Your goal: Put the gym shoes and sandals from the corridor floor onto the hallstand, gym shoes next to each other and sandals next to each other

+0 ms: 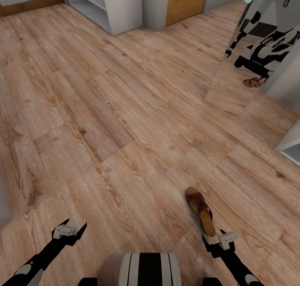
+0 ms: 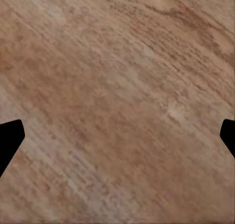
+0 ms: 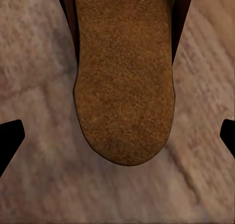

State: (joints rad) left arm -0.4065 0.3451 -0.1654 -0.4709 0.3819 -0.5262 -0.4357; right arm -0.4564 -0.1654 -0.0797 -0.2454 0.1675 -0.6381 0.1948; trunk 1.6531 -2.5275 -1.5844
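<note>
Dark maroon-brown slip-on sandal with tan cork-coloured footbed (image 1: 201,210) lies flat on warm brown wood-grain plank floor (image 1: 125,111), long axis running from robot outward, slightly angled to left; strap end farther, rounded heel end nearer robot. Right gripper (image 1: 219,240) hangs just beside heel end, jaws spread wide, nothing held; in right wrist view tan heel (image 3: 125,87) lies between spread fingertips. Left gripper (image 1: 71,230) open, empty, over bare planks, well apart from sandal. Pale-grey open-shelf unit (image 1: 104,5) stands far across floor; shelves seen hold nothing.
</note>
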